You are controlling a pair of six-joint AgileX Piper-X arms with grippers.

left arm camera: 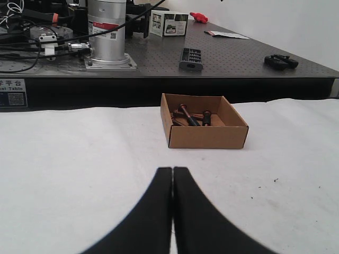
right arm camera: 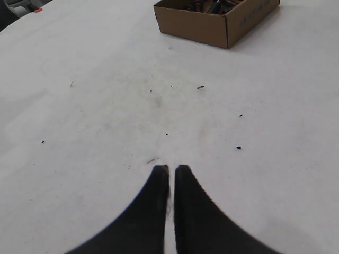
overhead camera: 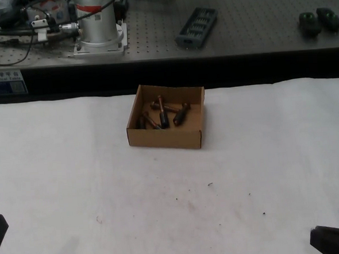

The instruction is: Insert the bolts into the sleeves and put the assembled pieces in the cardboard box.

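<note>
Left gripper: clenched, fingertips pressed together, nothing held, well above the white cloth. Right gripper: likewise clenched and empty, over the same cloth. Cardboard box: ahead of both grippers, well apart from them, open side up, near the cloth's far edge. Inside the box: several dark bolt-and-sleeve pieces, lying loosely together. Beyond the cloth: perforated bench with a metal column.

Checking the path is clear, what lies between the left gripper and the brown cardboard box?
Nothing but bare white cloth separates the left gripper from the brown cardboard box, as the left wrist view shows.
</note>
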